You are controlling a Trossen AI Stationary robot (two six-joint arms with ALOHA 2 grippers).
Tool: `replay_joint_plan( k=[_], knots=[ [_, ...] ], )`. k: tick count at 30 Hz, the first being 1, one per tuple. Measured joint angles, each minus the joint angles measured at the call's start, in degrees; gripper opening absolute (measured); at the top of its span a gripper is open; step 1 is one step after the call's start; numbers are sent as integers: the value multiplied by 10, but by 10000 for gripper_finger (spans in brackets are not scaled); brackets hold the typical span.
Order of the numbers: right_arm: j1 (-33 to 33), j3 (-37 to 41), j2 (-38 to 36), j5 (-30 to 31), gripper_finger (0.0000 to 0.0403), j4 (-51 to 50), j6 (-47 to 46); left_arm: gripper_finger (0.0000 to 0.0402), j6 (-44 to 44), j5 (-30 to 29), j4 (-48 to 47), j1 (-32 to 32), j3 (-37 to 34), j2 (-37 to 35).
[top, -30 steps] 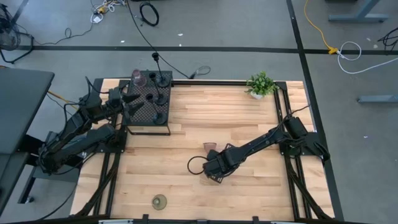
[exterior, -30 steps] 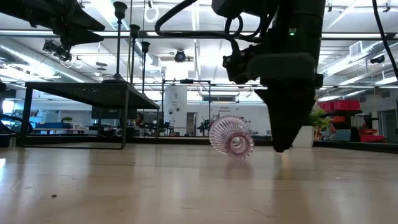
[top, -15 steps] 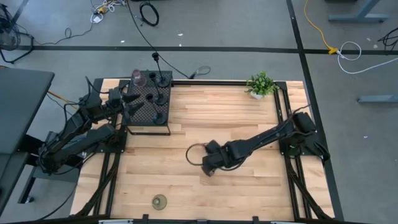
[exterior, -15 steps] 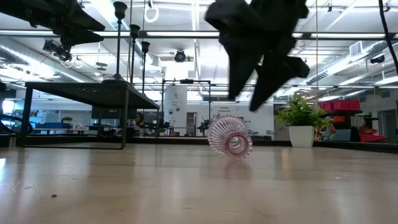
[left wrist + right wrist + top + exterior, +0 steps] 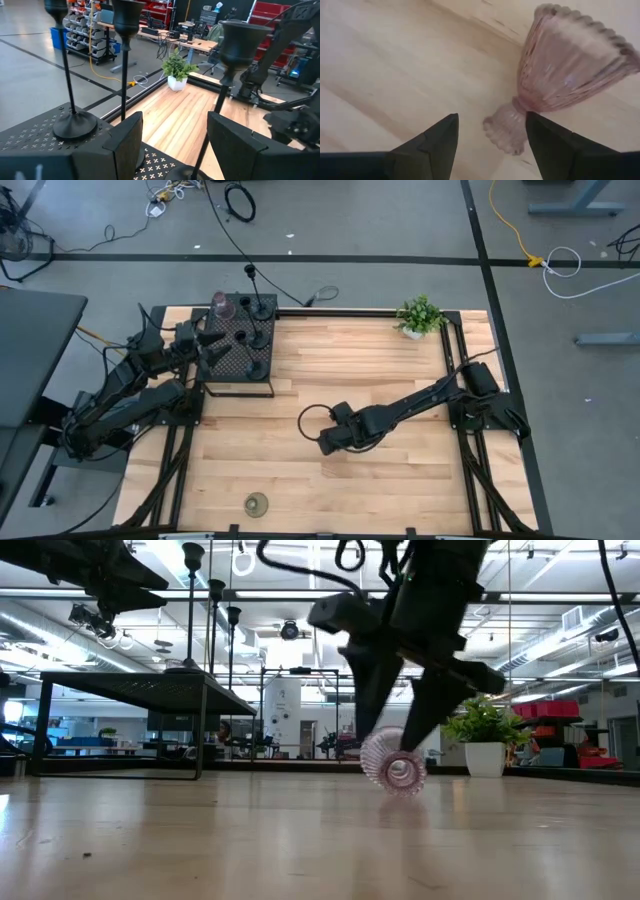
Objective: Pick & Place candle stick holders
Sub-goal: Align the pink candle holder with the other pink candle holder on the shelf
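Worktop, mesh box at 10 o'clock carrying three black stems and one pink goblet. Left gripper waits by the box, jaws released. Right gripper mid-worktop, jaws spread, straddling the tipped pink glass goblet lying on its side. Likely light, slick, fragile, prone to roll; take it at the narrow waist above the foot. Olive-gold holder at 7 o'clock.

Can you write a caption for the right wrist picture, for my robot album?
Open right gripper reaching around the foot of a pink glass goblet lying tipped over on the wooden table.
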State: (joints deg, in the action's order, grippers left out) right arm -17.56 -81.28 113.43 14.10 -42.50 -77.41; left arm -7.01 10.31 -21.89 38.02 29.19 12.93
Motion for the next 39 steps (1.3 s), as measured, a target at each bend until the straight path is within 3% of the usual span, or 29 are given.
replay_joint_plan(
  k=[12, 18, 23, 27, 35, 39],
  knots=[
    [4, 1, 37, -11, 231, -24, -44, 224, 0, 5, 2, 0, 0, 0],
    [5, 1, 17, -7, 231, 10, 15, 224, 1, 5, 2, 0, 0, 0],
    [5, 0, -21, -42, 231, 26, 81, 225, 1, 5, 2, 0, 0, 0],
    [9, 0, -55, -16, 231, 24, 224, 225, 1, 5, 3, 0, 0, 0],
    [45, 0, -50, -4, 231, 2, 693, 224, -1, 5, 7, 0, 0, 0],
    [67, 0, -50, 64, 231, -12, 857, 224, -2, 5, 6, 0, 0, 0]
  ],
)
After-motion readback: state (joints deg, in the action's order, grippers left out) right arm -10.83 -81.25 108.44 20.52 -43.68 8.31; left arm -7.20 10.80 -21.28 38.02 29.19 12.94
